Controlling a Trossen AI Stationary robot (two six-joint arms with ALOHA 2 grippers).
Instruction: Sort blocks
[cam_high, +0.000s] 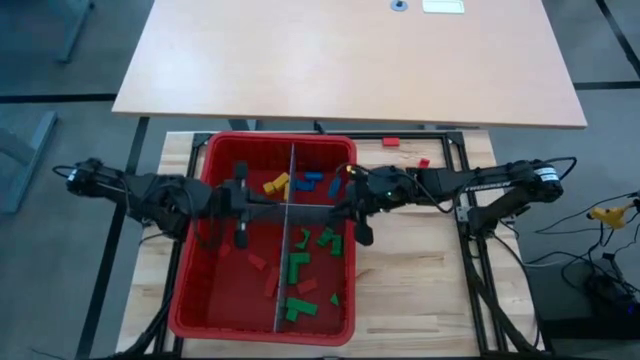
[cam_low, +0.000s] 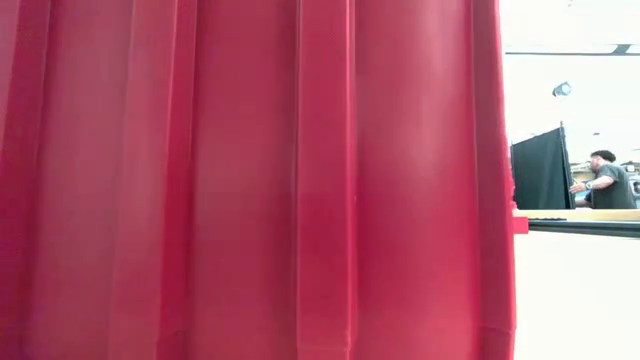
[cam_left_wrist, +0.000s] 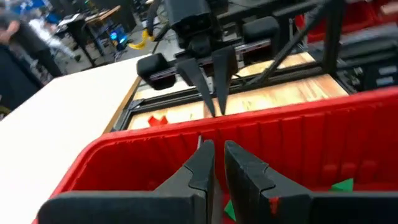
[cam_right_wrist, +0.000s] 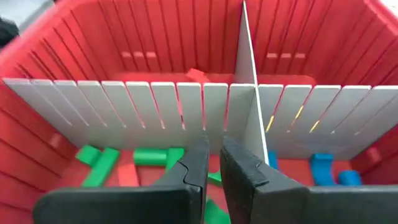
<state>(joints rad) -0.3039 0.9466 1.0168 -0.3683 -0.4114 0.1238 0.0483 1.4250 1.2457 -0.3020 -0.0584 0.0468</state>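
The blocks lie in a red bin (cam_high: 190, 300) split by grey slotted dividers (cam_high: 290, 250). Yellow (cam_high: 276, 184) blocks are in the far left compartment and blue blocks in the far right one. Green ones (cam_high: 298, 268) with a few red are near right, and red ones (cam_high: 268, 275) near left. In the right wrist view, green blocks (cam_right_wrist: 149, 155) and blue blocks (cam_right_wrist: 320, 165) lie in front of the long divider (cam_right_wrist: 155, 112). My left gripper (cam_high: 240, 232) hangs over the bin's left half, shut and empty (cam_left_wrist: 217, 155). My right gripper (cam_high: 364, 232) hangs at the bin's right wall, shut and empty (cam_right_wrist: 212, 152).
Two red blocks (cam_high: 390, 142) (cam_high: 424, 162) lie on the wooden table outside the bin, far right of it. A larger tan table (cam_high: 350, 60) stands beyond. The bin's wall (cam_low: 250, 180) fills the low view, and a person (cam_low: 605, 180) is far off in the room.
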